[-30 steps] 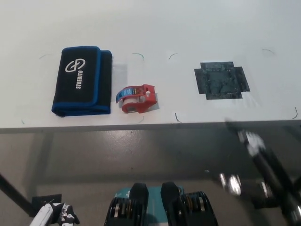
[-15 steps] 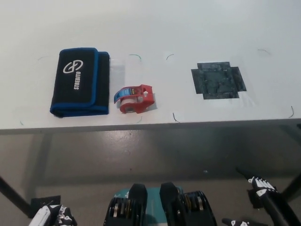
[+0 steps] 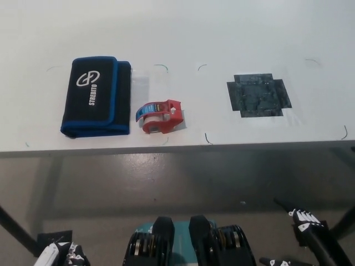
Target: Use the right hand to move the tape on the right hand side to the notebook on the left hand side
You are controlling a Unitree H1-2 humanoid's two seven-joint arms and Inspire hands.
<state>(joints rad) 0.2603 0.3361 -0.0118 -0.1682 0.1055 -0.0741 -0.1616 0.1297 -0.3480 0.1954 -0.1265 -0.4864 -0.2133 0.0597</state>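
Right hand (image 3: 302, 220) is sitting low at 5 o'clock, below the table edge, barely shifted from half a second ago; a second ago the black arm was blurred and higher, reaching up near the table's front edge at 4 o'clock, so it has dropped back down. It is holding nothing, and its fingers are spread wide open. Left hand (image 3: 66, 256) is resting at 7 o'clock by the bottom edge, only partly in frame, holding nothing, finger state unclear.

Tape (image 3: 160, 116), a red dispenser with a white roll, is lying on the white table (image 3: 183, 33) just left of centre near the front edge, same spot as in both earlier frames. It is sitting just beside the notebook (image 3: 95, 95), off its lower right corner at about 4 o'clock from it, not on top of it. The notebook is a black case with blue trim and white lettering, lying flat at 10 o'clock, unmoved.

A dark cross-shaped patch (image 3: 258, 95) is showing on the table at 2 o'clock, well apart from the tape. Small pen marks are dotting the surface. Below the table edge a grey glossy floor (image 3: 166, 183) is showing, with dark table legs at the lower corners.
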